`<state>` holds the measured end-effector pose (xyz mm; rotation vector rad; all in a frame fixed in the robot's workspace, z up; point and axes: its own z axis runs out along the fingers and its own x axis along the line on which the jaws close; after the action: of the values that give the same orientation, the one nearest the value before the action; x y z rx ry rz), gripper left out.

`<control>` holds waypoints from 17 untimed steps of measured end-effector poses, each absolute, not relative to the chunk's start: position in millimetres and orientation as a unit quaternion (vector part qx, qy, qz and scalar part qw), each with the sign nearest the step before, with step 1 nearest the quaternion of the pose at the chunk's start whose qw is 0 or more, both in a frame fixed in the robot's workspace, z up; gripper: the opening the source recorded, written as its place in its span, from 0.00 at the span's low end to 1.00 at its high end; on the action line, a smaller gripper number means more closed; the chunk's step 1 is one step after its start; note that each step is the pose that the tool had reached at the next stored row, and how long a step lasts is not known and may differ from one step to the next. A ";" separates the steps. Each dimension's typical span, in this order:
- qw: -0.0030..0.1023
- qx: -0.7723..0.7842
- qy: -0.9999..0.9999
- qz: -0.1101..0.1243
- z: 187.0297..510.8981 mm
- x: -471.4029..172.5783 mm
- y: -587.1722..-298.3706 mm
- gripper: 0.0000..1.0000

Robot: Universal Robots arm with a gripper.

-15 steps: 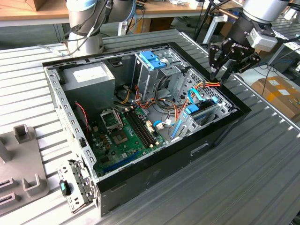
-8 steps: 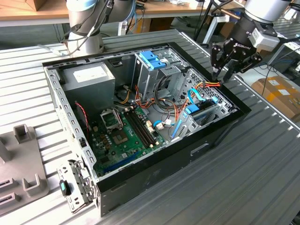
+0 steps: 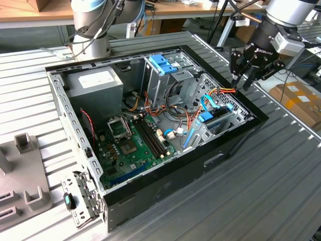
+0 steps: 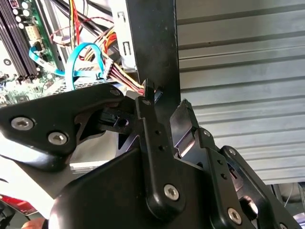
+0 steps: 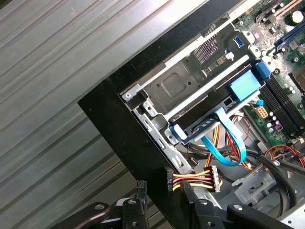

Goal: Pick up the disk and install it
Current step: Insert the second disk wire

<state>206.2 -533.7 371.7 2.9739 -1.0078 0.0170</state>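
Exterior view: gripper (image 3: 244, 80) hangs above the open computer case (image 3: 235, 143), over its black edge on the exterior view's right, fingers slightly apart with nothing between them. Second wrist view shows the same: fingertips (image 4: 145, 98) parted by a narrow gap over the case wall, empty. The disk (image 3: 214, 120) sits inside the case in the bay at that same edge, blue rails visible, with a light-blue cable (image 5: 224, 148) looping just beside it in the first wrist view, where the disk (image 5: 214, 112) stands on edge in the grey metal bay.
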 end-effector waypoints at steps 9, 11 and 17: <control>0.003 0.942 -0.336 0.006 368.5 201.2 -536.7 0.42; 0.003 0.942 -0.336 0.006 368.6 201.1 -536.8 0.42; 0.003 0.942 -0.336 0.006 368.5 201.1 -536.9 0.33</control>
<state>201.1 -536.9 368.5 2.9533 -1.0531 0.0201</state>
